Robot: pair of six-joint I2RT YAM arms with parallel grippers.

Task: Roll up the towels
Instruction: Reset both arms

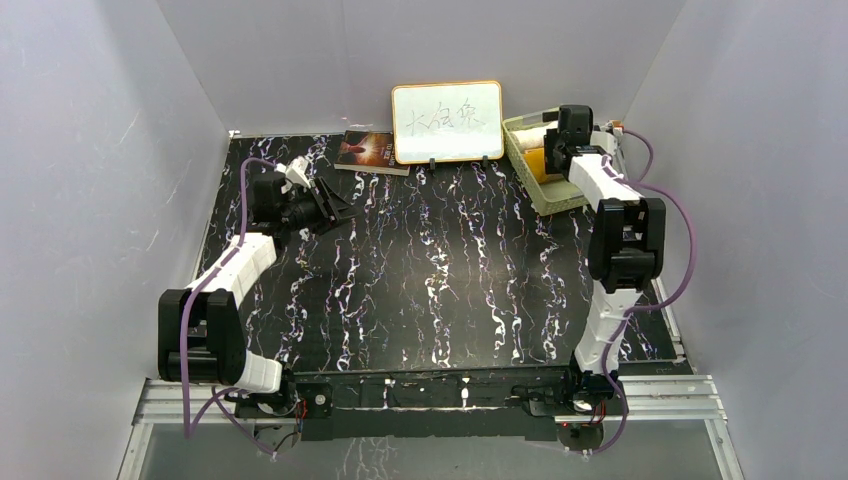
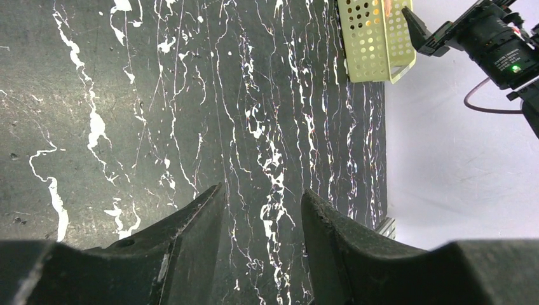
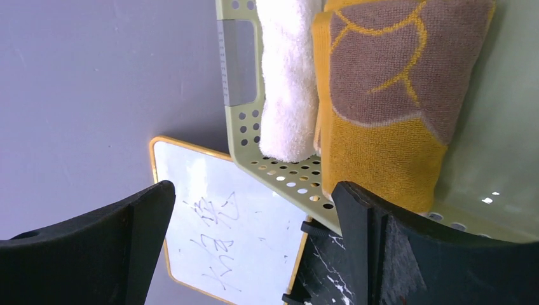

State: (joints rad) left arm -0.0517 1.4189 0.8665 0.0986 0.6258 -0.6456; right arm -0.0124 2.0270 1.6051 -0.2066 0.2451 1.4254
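Both towels lie folded in a pale green perforated basket (image 3: 279,170) at the back right of the table. The cream-white towel (image 3: 289,76) lies beside the orange-yellow towel (image 3: 381,152), which has a brown patterned face. My right gripper (image 3: 254,190) is open and empty. It hovers at the basket's left wall, one finger by the orange-yellow towel. In the top view it (image 1: 550,150) is over the basket (image 1: 556,200). My left gripper (image 1: 335,205) is open and empty above the marbled table at the back left; it also shows in the left wrist view (image 2: 262,190).
A white-faced board with an orange frame (image 1: 446,122) stands at the back centre, next to the basket. A dark-covered book (image 1: 368,150) lies to its left. Grey walls enclose the black marbled table (image 1: 440,290). The left wrist view shows the basket (image 2: 375,38) far across the table.
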